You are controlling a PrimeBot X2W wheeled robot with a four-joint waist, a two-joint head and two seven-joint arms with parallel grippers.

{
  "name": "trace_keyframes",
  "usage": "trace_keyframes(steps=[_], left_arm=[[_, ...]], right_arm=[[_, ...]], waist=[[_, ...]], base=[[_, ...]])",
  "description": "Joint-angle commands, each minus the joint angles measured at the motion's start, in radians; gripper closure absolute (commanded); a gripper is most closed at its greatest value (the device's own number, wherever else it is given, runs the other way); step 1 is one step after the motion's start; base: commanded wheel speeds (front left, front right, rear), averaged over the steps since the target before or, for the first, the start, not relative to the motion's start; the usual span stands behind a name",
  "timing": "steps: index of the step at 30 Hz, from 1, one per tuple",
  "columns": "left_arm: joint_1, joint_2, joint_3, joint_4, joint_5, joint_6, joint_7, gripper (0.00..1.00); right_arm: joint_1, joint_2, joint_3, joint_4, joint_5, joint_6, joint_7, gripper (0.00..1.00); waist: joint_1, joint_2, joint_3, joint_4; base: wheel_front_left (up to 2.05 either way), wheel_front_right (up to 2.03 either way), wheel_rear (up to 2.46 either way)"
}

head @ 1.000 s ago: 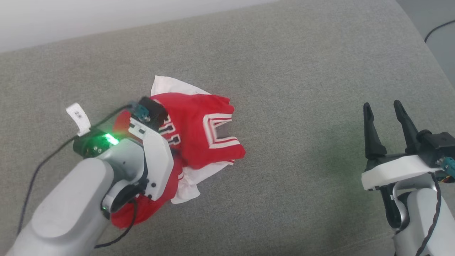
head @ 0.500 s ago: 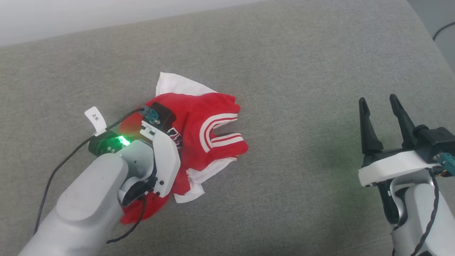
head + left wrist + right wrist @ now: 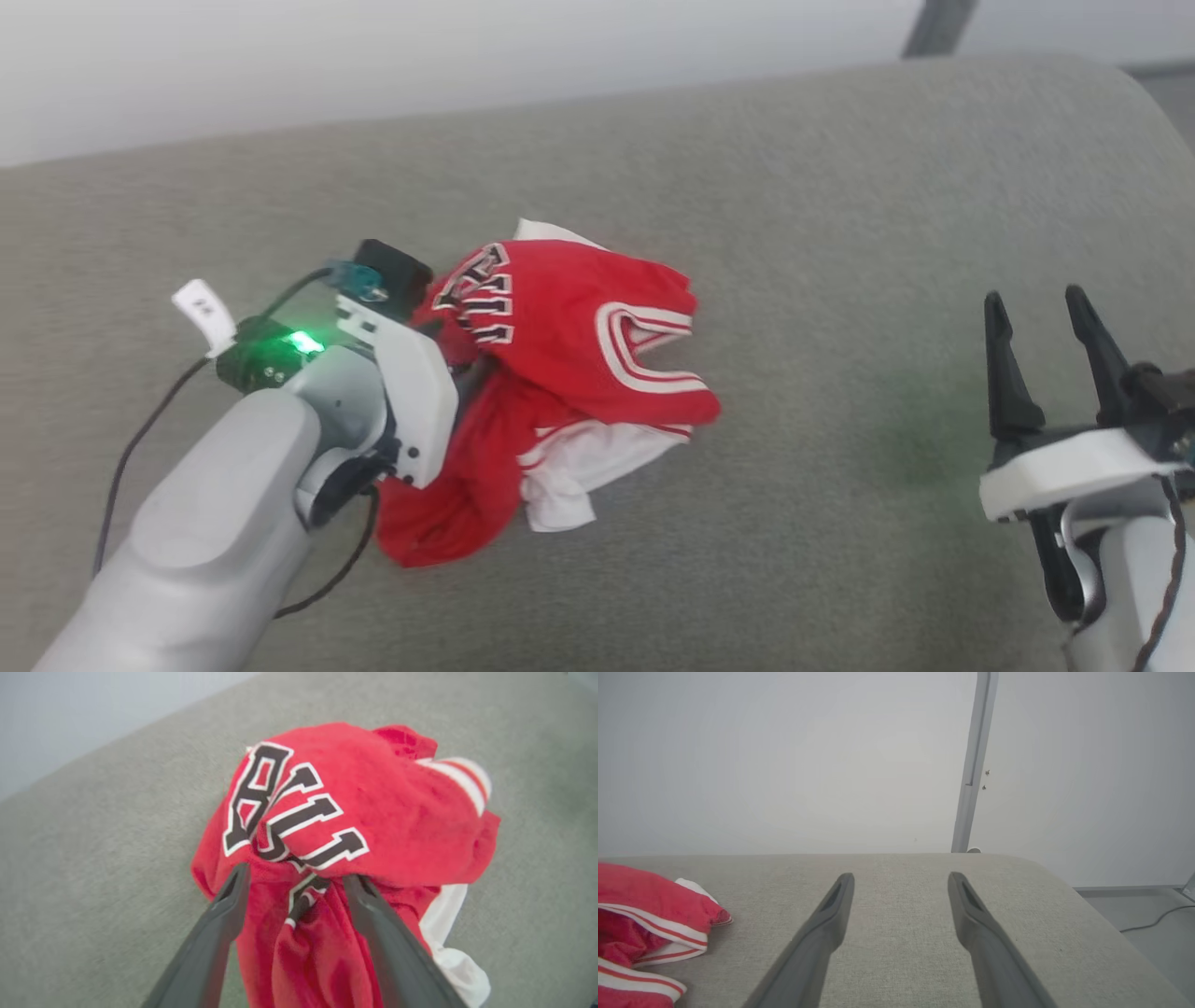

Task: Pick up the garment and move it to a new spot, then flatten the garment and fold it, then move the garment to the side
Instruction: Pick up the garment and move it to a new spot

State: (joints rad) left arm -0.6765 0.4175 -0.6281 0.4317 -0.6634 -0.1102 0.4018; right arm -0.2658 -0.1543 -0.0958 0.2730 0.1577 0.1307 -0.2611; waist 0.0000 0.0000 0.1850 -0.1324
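the garment (image 3: 579,373) lies bunched on the grey upholstered surface (image 3: 840,187), left of its middle in the head view, and it sits straight ahead of the left gripper (image 3: 296,876), piled below and beyond the fingertips. that gripper's two fingers stand apart, about as wide as the other gripper's, with a loose ridge of red cloth running between them; it reads as released, not yet clenched on the fabric (the very tips are clear above the cloth). the heap's long axis runs from the robot's near left out toward the far right, the striped neckline (image 3: 644,350) at the right-hand end. the right gripper (image 3: 1033,297) hovers well apart to the right, fingers spread and holding nothing, so the left arm is plainly the nearer one for a pinch and lift. the chest lettering (image 3: 289,812) is black edged in white and reads "bu" plus two strokes like "ll", the rest lost in folds. a white tag (image 3: 207,313) on the left arm's cable carries marks too blurred to read.
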Motion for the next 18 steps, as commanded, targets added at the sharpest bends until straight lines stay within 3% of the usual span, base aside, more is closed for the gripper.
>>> trace_keyframes(steps=[1,13,18], left_arm=[[0.018,0.01,0.014,-0.007,0.002,0.005,-0.035,0.0],[0.166,0.098,0.176,-0.05,-0.017,0.095,-0.362,0.0],[0.263,0.138,0.246,-0.061,-0.054,0.127,-0.453,0.0]], right_arm=[[0.017,-0.007,-0.003,0.004,-0.003,0.0,-0.006,0.0],[0.092,-0.008,-0.023,0.008,-0.011,0.0,-0.006,0.0],[0.123,-0.005,-0.038,0.001,-0.016,0.0,-0.006,0.0]], waist=[[0.0,0.0,-0.047,0.047],[0.0,0.0,-0.144,0.139],[0.0,0.0,-0.171,0.163]], base=[[0.0,0.0,0.0],[0.0,0.0,0.0],[0.0,0.0,0.0]])
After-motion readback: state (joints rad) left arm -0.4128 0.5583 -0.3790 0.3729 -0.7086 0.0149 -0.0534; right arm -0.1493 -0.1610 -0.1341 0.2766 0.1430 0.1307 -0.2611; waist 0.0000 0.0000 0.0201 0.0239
